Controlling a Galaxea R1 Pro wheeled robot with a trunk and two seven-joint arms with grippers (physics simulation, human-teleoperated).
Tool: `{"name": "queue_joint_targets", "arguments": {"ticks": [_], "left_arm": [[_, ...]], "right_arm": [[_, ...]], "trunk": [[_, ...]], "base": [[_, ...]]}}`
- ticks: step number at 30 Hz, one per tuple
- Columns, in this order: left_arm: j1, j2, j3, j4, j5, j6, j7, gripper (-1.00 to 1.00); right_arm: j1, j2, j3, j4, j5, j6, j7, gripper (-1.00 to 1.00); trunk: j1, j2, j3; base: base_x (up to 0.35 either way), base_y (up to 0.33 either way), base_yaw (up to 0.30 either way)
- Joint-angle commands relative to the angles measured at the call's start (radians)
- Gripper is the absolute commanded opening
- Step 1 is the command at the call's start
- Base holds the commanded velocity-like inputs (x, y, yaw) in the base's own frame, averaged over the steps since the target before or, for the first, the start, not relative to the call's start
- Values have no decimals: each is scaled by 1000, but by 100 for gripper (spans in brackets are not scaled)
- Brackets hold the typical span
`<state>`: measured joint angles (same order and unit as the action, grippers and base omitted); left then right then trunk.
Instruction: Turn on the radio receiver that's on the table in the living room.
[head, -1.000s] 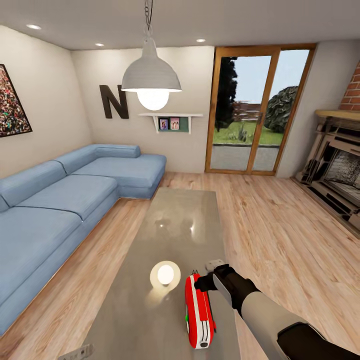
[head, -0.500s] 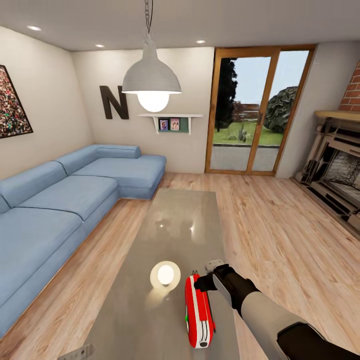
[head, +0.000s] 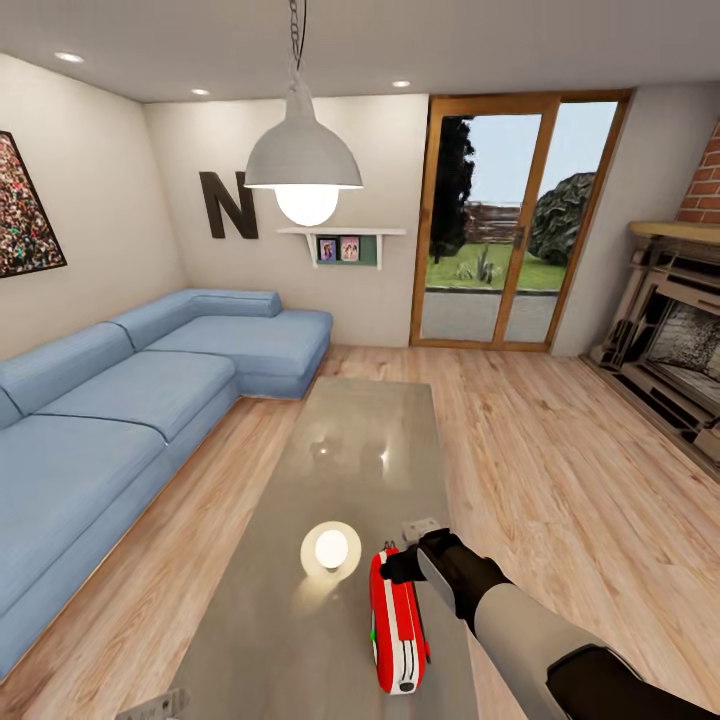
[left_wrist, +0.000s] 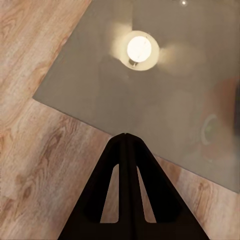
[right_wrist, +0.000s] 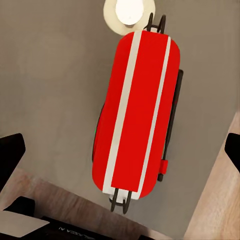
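Note:
The red radio receiver (head: 397, 625) stands on the near end of the glossy grey-beige table (head: 360, 440), its white-striped top facing up. In the right wrist view the radio (right_wrist: 137, 112) sits below the camera with its wire handle along one side. My right gripper (head: 395, 568) hovers over the radio's far end. It is open, with black fingertips (right_wrist: 11, 150) far apart on either side of the radio. My left gripper (left_wrist: 126, 139) is shut on nothing, above the table's corner (left_wrist: 40, 95) and the wood floor.
A blue corner sofa (head: 120, 400) runs along the left. A white pendant lamp (head: 303, 160) hangs over the table and is mirrored in its top. The small white piece by the right gripper is part of it. Glass doors (head: 500, 220) and a fireplace (head: 670, 340) stand far right.
My right gripper has shifted slightly leftward over the radio's far end. The radio has not moved.

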<state>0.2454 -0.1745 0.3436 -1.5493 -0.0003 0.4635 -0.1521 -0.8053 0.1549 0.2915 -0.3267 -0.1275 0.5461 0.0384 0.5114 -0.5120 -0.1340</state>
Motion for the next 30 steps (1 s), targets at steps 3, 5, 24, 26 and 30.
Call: {"name": "queue_joint_targets", "arguments": {"ticks": [3, 5, 24, 26, 30], "left_arm": [[0, 0, 0, 0, 0, 1, 0, -100], [0, 0, 0, 0, 1, 1, 0, -100], [0, 0, 0, 0, -1, 1, -1, -100], [0, 0, 0, 0, -2, 1, -1, -100], [1, 0, 4, 3, -8, 1, -1, -100]], "right_arm": [[0, 0, 0, 0, -2, 1, 1, 100], [0, -1, 0, 0, -1, 1, 1, 100], [4, -4, 3, 0, 4, 0, 5, 100], [6, -11, 4, -1, 10, 0, 4, 100], [22, -62, 4, -5, 13, -1, 3, 100]], "trunk": [[0, 0, 0], [0, 0, 0], [0, 0, 0], [0, 0, 0], [0, 0, 0]], "base": [[0, 0, 0], [0, 0, 0], [0, 0, 0], [0, 0, 0], [0, 0, 0]]}}
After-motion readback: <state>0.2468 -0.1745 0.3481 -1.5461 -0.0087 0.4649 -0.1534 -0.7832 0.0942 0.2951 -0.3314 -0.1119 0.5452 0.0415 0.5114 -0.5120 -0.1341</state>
